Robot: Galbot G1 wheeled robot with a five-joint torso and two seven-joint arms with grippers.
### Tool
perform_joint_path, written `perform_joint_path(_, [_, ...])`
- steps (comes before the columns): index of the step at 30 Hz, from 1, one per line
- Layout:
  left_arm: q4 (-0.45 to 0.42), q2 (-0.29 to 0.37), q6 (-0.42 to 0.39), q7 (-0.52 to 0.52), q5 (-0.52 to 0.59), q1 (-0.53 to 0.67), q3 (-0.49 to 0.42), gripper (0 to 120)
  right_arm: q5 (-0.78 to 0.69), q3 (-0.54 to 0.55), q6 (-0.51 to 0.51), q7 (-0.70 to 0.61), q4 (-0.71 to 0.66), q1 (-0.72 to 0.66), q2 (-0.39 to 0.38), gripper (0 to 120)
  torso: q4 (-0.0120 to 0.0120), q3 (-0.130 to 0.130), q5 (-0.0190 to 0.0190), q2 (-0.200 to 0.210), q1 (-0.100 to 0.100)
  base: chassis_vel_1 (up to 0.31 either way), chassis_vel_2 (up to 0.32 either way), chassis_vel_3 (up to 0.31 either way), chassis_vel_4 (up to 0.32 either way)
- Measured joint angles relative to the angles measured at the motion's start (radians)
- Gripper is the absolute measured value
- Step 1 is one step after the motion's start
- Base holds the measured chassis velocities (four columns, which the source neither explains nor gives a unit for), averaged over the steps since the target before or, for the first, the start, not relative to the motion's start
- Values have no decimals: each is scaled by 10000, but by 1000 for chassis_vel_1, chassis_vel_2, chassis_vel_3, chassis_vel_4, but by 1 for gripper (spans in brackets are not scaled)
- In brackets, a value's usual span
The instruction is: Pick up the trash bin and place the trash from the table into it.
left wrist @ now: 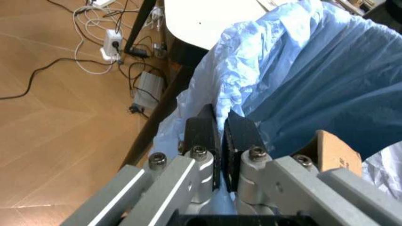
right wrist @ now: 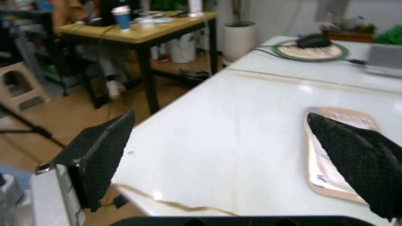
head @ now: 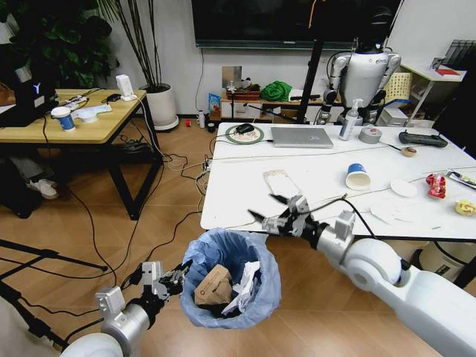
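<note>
Beside the table [head: 238, 186], the left gripper [head: 177, 280] pinches the bin [head: 230, 279] rim's bag; the right gripper [head: 274, 210] hovers spread wide over the table's near edge.

Around me lay a herringbone wooden floor [head: 163, 186] strewn with black and white cables [head: 186, 167]. A wooden-topped desk with black legs [head: 97, 126] stood to my left; a white wall [head: 175, 52] carried a dark screen [head: 290, 22], beside a white-potted plant [head: 160, 104].
</note>
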State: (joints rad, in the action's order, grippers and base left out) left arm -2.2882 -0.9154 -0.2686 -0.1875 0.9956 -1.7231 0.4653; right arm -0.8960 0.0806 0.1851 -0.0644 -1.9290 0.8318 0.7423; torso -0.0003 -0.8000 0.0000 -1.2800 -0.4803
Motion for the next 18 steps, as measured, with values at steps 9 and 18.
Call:
perform_joint_path(9, [-136, -83, 0, 8, -127, -223, 143, 0, -1152, -686, 855, -1170, 1706, -692, 1609, 100, 3, 0, -1, 0, 0, 0, 0, 0, 0])
perform_joint_path(18, [-204, -151, 4, 36, -186, -334, 203, 0, -1438, -1216, 1206, -1147, 3595, -1331, 2185, 100, 2, 0, 0, 0, 0, 0, 0, 0, 0])
